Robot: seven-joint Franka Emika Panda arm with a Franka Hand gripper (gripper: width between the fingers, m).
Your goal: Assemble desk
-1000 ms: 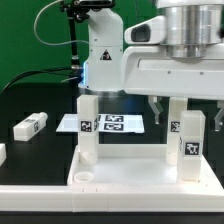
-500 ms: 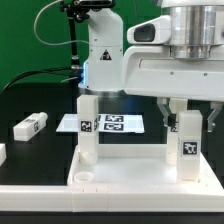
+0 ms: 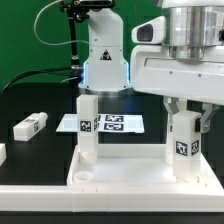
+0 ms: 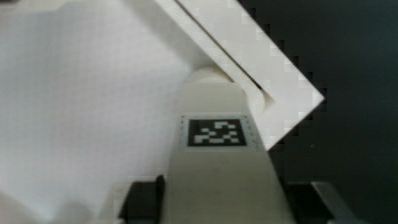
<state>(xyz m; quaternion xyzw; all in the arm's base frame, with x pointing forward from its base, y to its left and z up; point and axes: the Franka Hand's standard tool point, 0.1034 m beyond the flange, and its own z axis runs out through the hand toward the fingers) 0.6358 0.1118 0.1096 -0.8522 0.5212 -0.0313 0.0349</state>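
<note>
The desk's white tabletop lies rim-up at the front, with three square legs standing in its corner sockets. One leg stands free on the exterior view's left. My gripper comes down from above and is shut on the top of the right leg. In the wrist view that tagged leg runs between my two dark fingers down to the tabletop's corner. My gripper clamps it from both sides.
A loose tagged leg lies on the black table at the exterior view's left, and another white part pokes in at the left edge. The marker board lies behind the tabletop. The robot's base stands at the back. A round socket shows at the near left corner.
My fingers have shut on the right leg's top. The hand has stayed where it was, and the leg has turned a little.
</note>
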